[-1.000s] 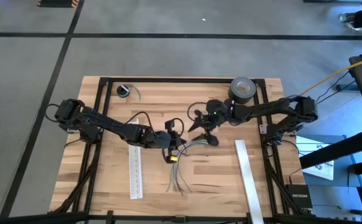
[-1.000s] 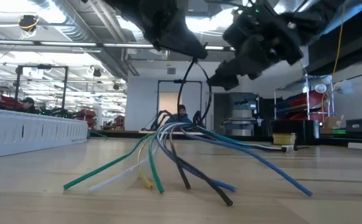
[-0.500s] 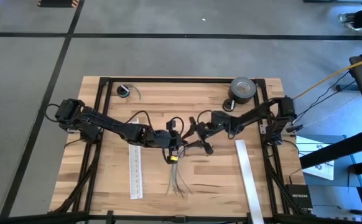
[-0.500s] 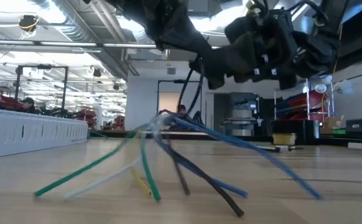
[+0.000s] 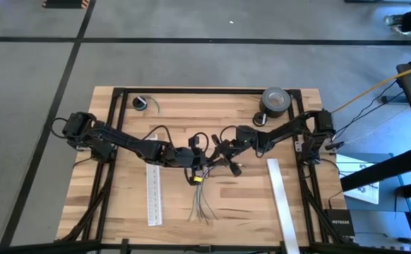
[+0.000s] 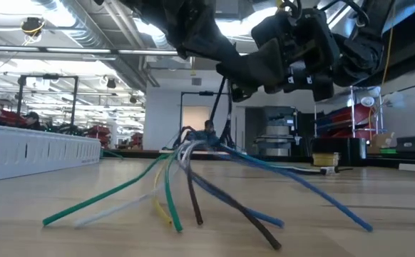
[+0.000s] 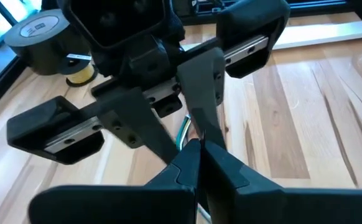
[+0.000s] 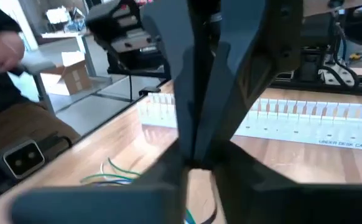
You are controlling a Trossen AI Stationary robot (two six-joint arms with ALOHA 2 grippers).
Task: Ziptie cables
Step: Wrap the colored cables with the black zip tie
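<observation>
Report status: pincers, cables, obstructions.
Left pincer shut on ziptie, bundle end lifted. Right pincer closed alongside it, mid-table. Ziptie visible, running down to the cables. Nothing blocking.

The table [image 5: 248, 204] is seen from straight overhead in the high view. It is viewed level from its surface, toward the room, in the low view. Each wrist view is taken close behind its own gripper, facing the other; the cables [image 6: 193, 178] are shared.

The cables [image 5: 203, 203] fan on the table [image 5: 248, 212] between two strips [image 5: 154, 195], seemingly nearer the left one.
</observation>
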